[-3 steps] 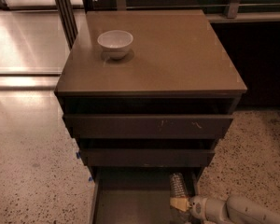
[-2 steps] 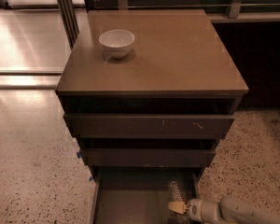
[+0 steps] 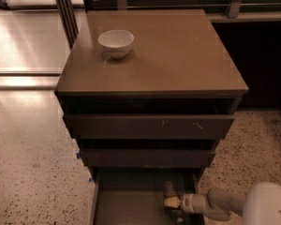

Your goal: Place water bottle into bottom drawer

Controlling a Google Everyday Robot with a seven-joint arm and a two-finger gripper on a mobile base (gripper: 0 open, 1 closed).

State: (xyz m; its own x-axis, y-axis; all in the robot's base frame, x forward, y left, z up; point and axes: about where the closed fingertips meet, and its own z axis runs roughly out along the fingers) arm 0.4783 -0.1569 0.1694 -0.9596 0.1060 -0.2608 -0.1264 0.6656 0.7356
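The water bottle [image 3: 169, 190], clear and ribbed, sits inside the open bottom drawer [image 3: 126, 205] near its right wall, close under the middle drawer's front. My gripper [image 3: 172, 203] reaches into the drawer from the lower right on a pale arm [image 3: 225, 204]. Its tip is around the middle of the bottle. The bottle's cap and label are hidden behind the gripper. I cannot tell whether the bottle rests on the drawer floor or is held just above it.
A white bowl [image 3: 116, 42] stands on the brown cabinet top [image 3: 178, 55] at the back left. The two upper drawers [image 3: 150, 125] are slightly pulled out above the bottom one. Speckled floor lies on both sides; a dark counter base stands at the right.
The gripper and the bottle have shifted a little to the left inside the bottom drawer, away from its right wall. The cabinet and the bowl have not moved.
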